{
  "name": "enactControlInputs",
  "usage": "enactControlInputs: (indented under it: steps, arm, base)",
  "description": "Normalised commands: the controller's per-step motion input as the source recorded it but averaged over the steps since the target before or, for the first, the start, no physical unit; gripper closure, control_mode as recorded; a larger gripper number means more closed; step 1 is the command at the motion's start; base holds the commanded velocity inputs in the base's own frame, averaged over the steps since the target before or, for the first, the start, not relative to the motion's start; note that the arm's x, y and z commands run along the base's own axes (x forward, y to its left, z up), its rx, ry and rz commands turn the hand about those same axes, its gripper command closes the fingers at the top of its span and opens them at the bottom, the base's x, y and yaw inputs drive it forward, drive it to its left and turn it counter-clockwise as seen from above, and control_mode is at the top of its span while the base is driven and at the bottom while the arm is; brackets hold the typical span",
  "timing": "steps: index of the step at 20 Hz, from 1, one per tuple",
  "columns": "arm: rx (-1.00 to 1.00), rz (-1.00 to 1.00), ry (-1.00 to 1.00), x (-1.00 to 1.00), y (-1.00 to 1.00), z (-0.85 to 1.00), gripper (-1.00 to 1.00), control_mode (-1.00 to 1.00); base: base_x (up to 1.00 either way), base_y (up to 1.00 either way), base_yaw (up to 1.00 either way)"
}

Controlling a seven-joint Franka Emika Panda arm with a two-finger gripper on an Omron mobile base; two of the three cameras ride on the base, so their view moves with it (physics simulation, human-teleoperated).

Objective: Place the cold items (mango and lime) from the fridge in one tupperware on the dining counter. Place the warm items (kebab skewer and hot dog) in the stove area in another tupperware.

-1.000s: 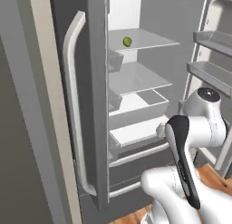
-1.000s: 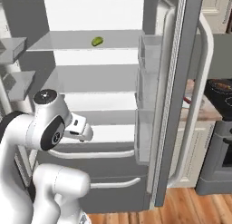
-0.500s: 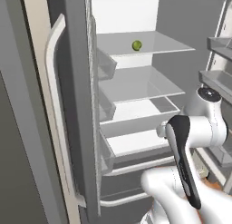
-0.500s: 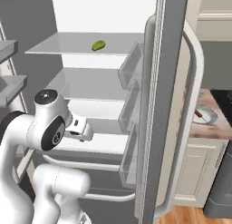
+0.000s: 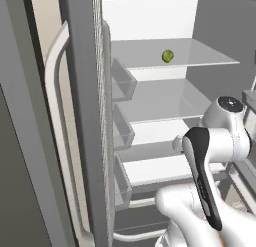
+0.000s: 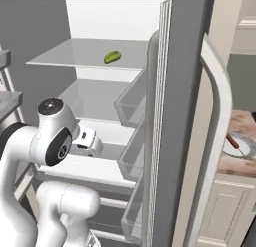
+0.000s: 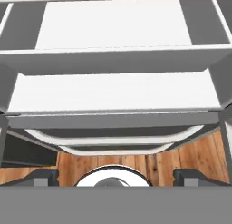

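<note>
Standing open, the fridge (image 5: 150, 21) shows its white inside to both base views, with a small yellow-green fruit, the mango (image 5: 168, 55) by its pale colour, lying alone on the top clear shelf (image 6: 85, 53), round from the left and longer from the right (image 6: 112, 56). The right base view adds a plate (image 6: 239, 146) on the marbled counter (image 6: 240, 163) past the door handle (image 6: 215, 141). The hand view looks down over the lower drawers (image 7: 113, 60) to the wood floor (image 7: 199, 153), the gripper (image 7: 113, 177) low with its fingertips (image 7: 43, 177) set wide apart and holding nothing.
</note>
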Motion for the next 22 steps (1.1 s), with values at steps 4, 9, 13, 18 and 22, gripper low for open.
enactControlInputs:
  steps: [4,9,13,18,22]
  arm:
    - [0.00,0.00,0.00,0.00,0.00,0.00,-1.00,1.00]
    - [0.00,0.13,0.07,0.14,-0.04,-0.01,-1.00,-1.00]
    - [-0.01,0.10,0.01,0.02,-0.09,0.03,-1.00,-1.00]
    - [0.00,-0.18,-0.19,0.00,0.00,0.48,-1.00,-1.00]
    - [0.00,-0.08,-0.22,0.01,0.00,0.62,-1.00,-1.00]
  base:
    - [0.38,-0.14,0.21]
    - [0.13,-0.03,0.08]
    - [0.00,0.00,0.00]
    - [0.00,0.00,0.00]
    - [0.00,0.00,0.00]
